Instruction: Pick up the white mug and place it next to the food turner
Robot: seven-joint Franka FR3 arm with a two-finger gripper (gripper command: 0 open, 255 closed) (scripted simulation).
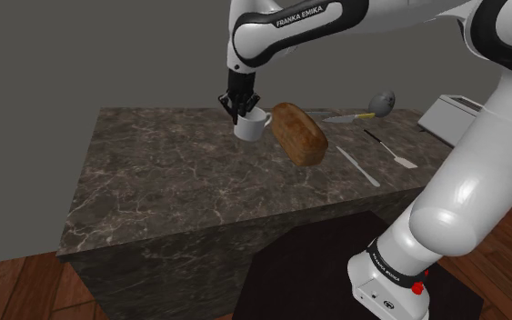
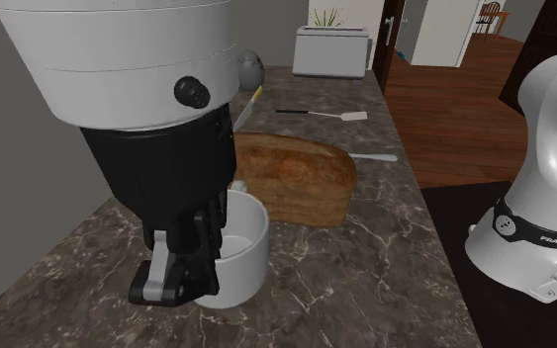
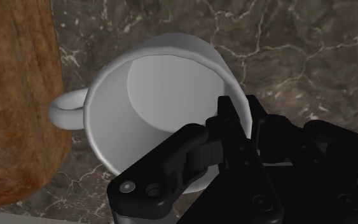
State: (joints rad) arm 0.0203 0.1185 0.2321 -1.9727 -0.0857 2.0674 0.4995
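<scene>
The jaws pinch the mug's [image 3: 165, 95] wall opposite its handle, one inside the rim, one outside. The mug stands upright on the worktop [image 1: 172, 182] beside the loaf [image 1: 299, 134]. The turner [image 1: 390, 150] lies beyond the loaf, toward the shoulder view's right.

Second exterior view: the end effector [image 2: 177, 275] and the arm [image 2: 118, 59] above it cover the white mug [image 2: 248, 247] on that view's left, so I can't tell if it's gripped. The arm also hides half the grey round-headed utensil [image 2: 253, 67]. At the wrist, black hardware blocks the mug's near rim, and the loaf [image 3: 12, 95] runs off frame.
</scene>
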